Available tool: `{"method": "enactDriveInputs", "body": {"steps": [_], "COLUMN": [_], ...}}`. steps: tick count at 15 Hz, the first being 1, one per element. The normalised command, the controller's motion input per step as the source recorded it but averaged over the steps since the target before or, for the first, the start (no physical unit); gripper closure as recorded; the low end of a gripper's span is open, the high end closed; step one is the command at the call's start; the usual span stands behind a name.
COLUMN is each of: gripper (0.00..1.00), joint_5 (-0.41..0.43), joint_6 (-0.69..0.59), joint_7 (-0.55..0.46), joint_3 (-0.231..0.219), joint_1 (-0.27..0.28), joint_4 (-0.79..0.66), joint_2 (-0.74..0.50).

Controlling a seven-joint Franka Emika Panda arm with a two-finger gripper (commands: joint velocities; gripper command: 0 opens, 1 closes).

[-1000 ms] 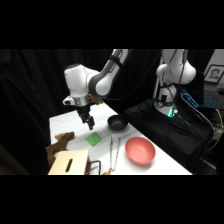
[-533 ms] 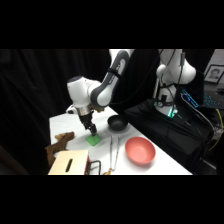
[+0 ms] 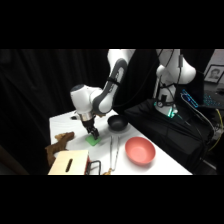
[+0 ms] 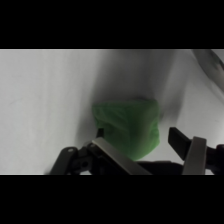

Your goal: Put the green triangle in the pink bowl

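Green triangle (image 4: pixel 129 127) on the white table (image 3: pixel 60 124), lying flat, framed on both sides by the fingers (image 4: pixel 194 152) of the gripper (image 3: pixel 93 133). Fingers spread, one on each side of the triangle, whether touching it cannot be told. Seen from the side: green triangle (image 3: pixel 93 140) directly beneath the lowered gripper, toward the middle of the table.

At the near edge, a tan box (image 3: pixel 69 163) with a dark slot on top, a brown lumpy thing (image 3: pixel 59 142) just behind it at the left edge. Metal tongs (image 3: pixel 113 150) stretched along the table just right of the triangle. Pink bowl (image 3: pixel 139 151) at the near right, well apart from the triangle, beyond the tongs. Black bowl (image 3: pixel 117 122) farther back, close behind the gripper. Beyond that, black cloth and the arm's white base (image 3: pixel 172 75) at the upper right.
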Motion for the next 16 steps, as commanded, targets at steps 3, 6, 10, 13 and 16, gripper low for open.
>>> {"method": "enactDriveInputs", "body": {"steps": [3, 6, 10, 13, 16], "gripper": [0.0, 0.0, 0.45, 0.66, 0.87], "joint_5": [0.057, 0.059, 0.054, 0.056, 0.056], "joint_6": [0.14, 0.12, 0.14, 0.13, 0.12], "joint_7": [-0.12, -0.12, -0.12, -0.12, -0.11], "joint_3": [0.102, 0.102, 0.094, 0.092, 0.087], "joint_1": [-0.116, -0.115, -0.114, -0.112, -0.101], "joint_4": [0.09, 0.09, 0.05, 0.01, 0.02], "joint_2": [0.11, 0.1, 0.06, 0.03, 0.04]}}
